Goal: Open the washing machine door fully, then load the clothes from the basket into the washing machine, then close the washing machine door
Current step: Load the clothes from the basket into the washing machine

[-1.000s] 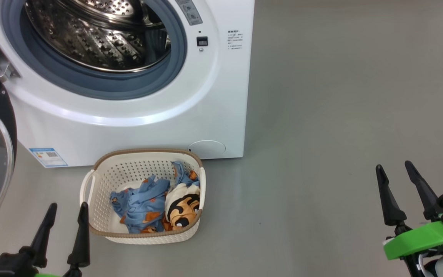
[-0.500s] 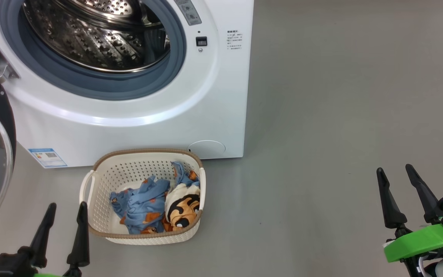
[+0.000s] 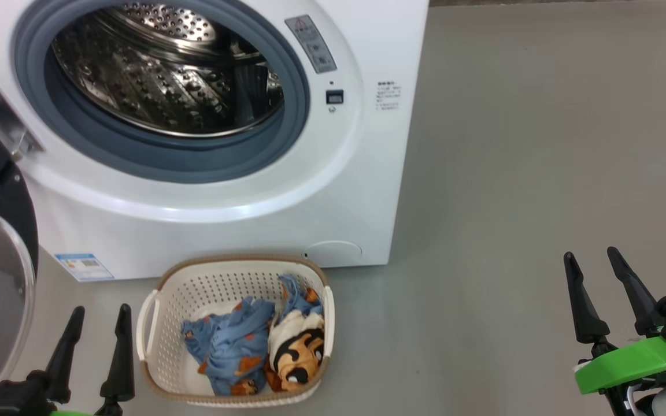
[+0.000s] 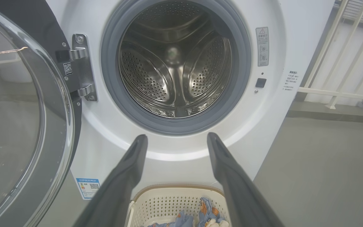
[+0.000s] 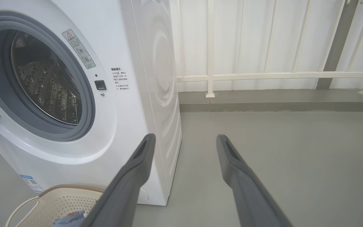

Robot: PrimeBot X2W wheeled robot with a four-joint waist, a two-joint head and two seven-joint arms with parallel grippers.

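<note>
Both pincers, left pincer (image 3: 102, 309) and right pincer (image 3: 590, 252), gape wide, empty. Clothes (image 3: 252, 341) lie in the basket (image 3: 240, 260) just before the washing machine (image 3: 223, 231) (washing machine door (image 4: 17, 126) swung open left). The right wrist view adds a far white railing (image 5: 263, 75).

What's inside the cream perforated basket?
Cream perforated plastic basket holds a crumpled light blue garment with orange-brown prints beside a cream cartoon-print garment. Whatever lies under them is covered.

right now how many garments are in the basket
2 visible: a light blue garment with orange-brown prints in the middle of the basket, and a cream garment with a cartoon print against its right wall. Others may be hidden underneath.
</note>
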